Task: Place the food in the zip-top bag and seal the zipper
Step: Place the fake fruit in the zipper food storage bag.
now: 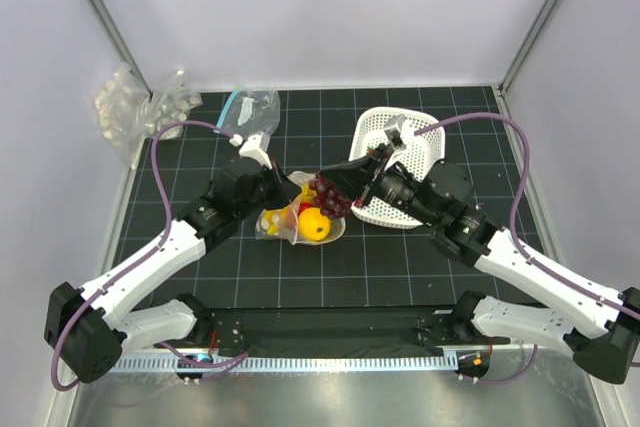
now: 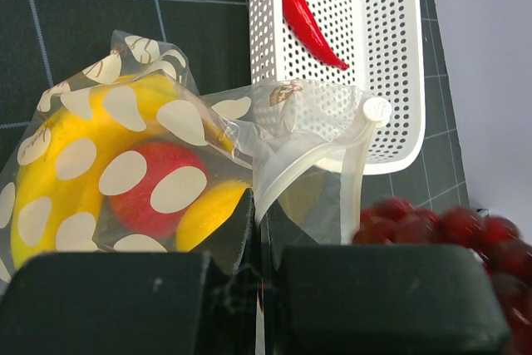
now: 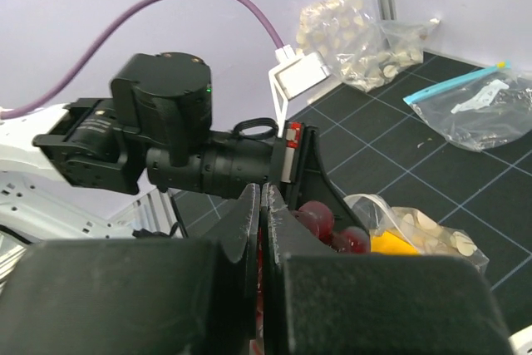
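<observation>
The zip-top bag (image 2: 125, 122), clear with white spots, lies on the dark mat and holds the yellow banana (image 2: 50, 180), a round red fruit (image 2: 158, 184) and a round yellow fruit (image 1: 315, 227). My left gripper (image 2: 259, 205) is shut on the bag's pale zipper rim (image 2: 287, 176), holding the mouth up. My right gripper (image 3: 261, 193) is shut on the dark purple grape bunch (image 3: 320, 220), which hangs just above the bag's mouth (image 1: 330, 194). The thin red chili (image 2: 306, 18) lies in the white basket (image 2: 391, 56).
The white basket (image 1: 400, 127) sits tilted at the back right, just right of the bag. A clear bag with a teal strip (image 1: 250, 107) lies at the back, and bumpy clear packs (image 1: 130, 102) are piled in the back left corner. Walls enclose three sides.
</observation>
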